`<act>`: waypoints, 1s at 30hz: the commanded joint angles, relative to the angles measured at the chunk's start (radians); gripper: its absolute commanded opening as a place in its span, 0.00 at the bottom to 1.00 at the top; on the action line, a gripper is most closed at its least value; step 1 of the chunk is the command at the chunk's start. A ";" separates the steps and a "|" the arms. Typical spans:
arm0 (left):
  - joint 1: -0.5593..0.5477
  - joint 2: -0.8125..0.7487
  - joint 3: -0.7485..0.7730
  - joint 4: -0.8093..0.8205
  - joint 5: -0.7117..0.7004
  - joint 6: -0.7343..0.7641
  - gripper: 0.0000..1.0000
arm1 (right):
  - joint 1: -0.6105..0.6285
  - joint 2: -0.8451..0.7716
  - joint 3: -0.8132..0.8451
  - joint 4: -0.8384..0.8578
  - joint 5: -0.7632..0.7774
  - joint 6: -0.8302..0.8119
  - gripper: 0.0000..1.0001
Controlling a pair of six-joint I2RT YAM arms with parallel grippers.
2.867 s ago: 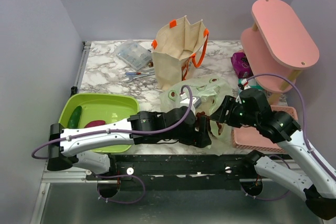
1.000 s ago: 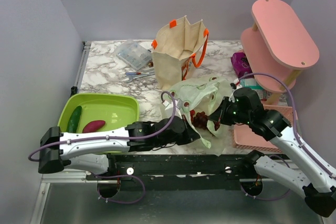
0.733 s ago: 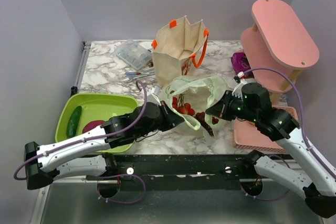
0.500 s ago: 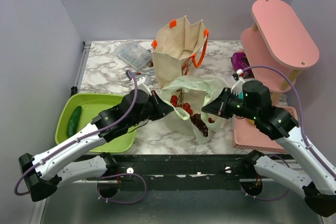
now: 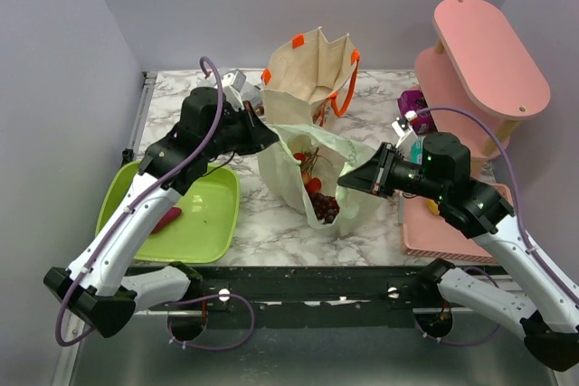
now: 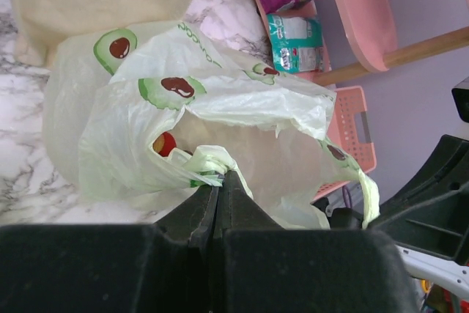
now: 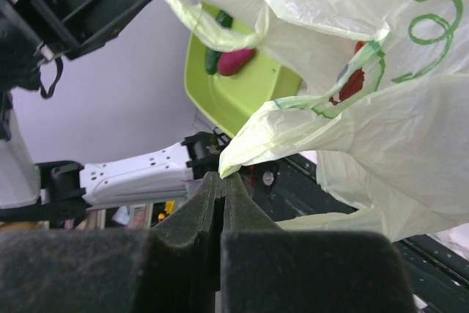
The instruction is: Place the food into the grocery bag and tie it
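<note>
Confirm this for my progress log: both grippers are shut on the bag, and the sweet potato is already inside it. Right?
Not quite. The sweet potato is not in the bag; it lies in the green tray, as the top view shows. The rest holds: the left gripper and right gripper are both shut on the bag.

The grocery bag [image 5: 280,178] stands just right of the green tray [image 5: 213,228]; thin pale-green plastic printed with halved avocados, mouth pulled wide, handle loops drawn taut to either side; dark red grapes [image 5: 324,210] lie at its bottom, round red-orange fruits on stems above them; a purple-red sweet potato [image 5: 165,220] lies inside the tray.
</note>
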 commanded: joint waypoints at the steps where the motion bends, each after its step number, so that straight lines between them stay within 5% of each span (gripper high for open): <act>1: 0.023 0.039 0.105 -0.163 0.094 0.113 0.00 | 0.004 0.002 0.006 0.108 -0.146 0.057 0.01; 12: 0.021 -0.164 -0.090 -0.470 0.053 0.050 0.00 | 0.004 -0.017 -0.082 0.043 -0.187 0.030 0.01; 20: 0.020 -0.261 -0.088 -0.664 -0.136 0.063 0.68 | 0.004 0.023 -0.068 -0.007 -0.180 -0.025 0.01; 23: 0.022 -0.276 -0.063 -0.755 -0.297 0.041 0.79 | 0.004 0.023 -0.073 -0.019 -0.172 -0.024 0.01; 30: 0.056 -0.291 -0.132 -0.818 -0.520 -0.032 0.85 | 0.004 0.004 -0.096 -0.014 -0.164 -0.016 0.01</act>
